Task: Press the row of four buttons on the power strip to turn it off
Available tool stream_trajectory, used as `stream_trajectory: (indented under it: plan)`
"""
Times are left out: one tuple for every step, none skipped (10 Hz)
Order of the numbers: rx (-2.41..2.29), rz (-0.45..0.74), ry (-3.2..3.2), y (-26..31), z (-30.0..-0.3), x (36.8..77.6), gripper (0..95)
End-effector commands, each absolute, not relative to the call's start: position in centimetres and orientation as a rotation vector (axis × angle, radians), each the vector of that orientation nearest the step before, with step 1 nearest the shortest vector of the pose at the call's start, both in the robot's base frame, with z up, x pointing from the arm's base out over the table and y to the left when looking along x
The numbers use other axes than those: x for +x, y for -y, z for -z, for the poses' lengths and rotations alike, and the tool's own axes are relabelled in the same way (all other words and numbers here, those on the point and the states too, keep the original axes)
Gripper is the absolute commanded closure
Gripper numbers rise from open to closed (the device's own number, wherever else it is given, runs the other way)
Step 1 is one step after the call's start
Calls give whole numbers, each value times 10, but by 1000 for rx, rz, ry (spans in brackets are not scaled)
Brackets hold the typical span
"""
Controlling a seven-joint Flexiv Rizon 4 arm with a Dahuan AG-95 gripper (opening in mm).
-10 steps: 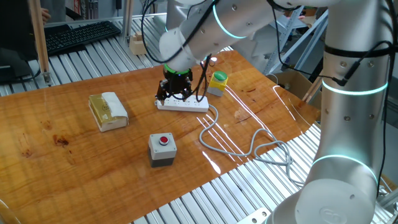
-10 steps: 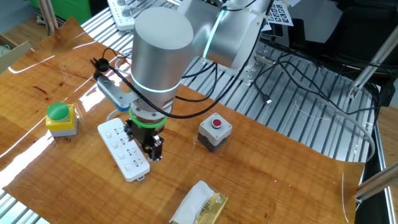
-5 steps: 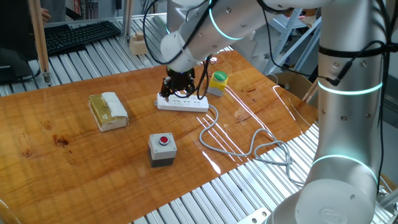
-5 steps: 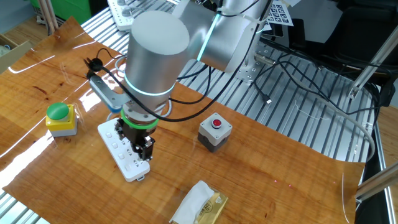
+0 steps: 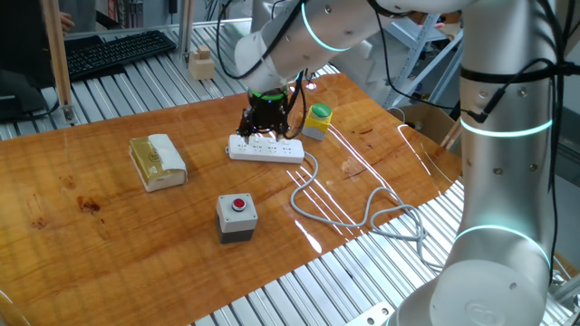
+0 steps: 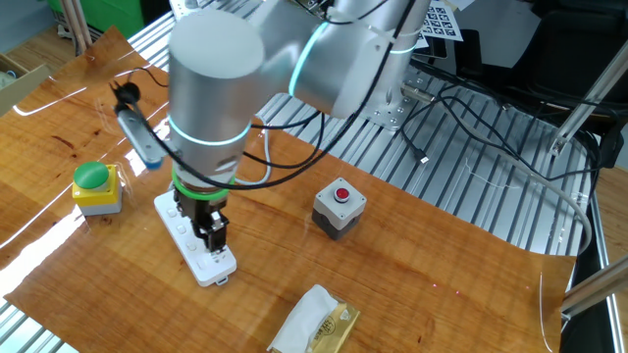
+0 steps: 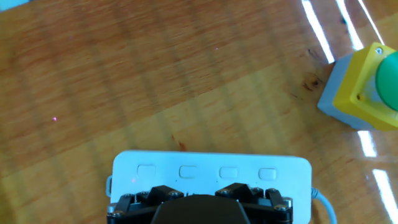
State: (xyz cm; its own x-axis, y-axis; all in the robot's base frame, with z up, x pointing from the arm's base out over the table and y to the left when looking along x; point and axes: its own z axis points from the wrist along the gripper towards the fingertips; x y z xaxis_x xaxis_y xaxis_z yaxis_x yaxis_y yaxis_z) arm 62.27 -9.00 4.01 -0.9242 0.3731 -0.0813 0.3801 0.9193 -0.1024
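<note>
The power strip lies flat on the wooden bench, between the green knob on its yellow base and the tan-and-white block, its grey-white cable trailing off toward the bench edge. The pincer hangs directly over the strip, pointing down at its face. In the hand view the four buttons form one straight line across the white casing (just beyond the black finger housing). The pincer stands open, gripping nothing; whether its tips touch the strip I cannot tell. The grey box with the red button sits apart, nearer the bench's front.
</note>
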Motion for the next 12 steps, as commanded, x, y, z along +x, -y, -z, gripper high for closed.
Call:
stream_trajectory:
  plan:
    - [630,171,-3010,89,-38,627,190]
    - [640,170,-3007,87,-38,629,0]
    - [646,171,-3004,84,-37,631,0]
    - [646,172,-3004,83,-36,634,0]
    - [641,172,-3005,84,-36,636,0]
    - [636,171,-3006,86,-36,639,0]
    - [636,171,-3006,86,-36,641,0]
    - [639,170,-3005,87,-35,642,0]
    - [644,170,-3000,87,-33,643,0]
    - [649,173,-2999,87,-32,644,0]
    - [654,174,-2998,87,-31,644,0]
    - [654,177,-2998,87,-31,644,0]
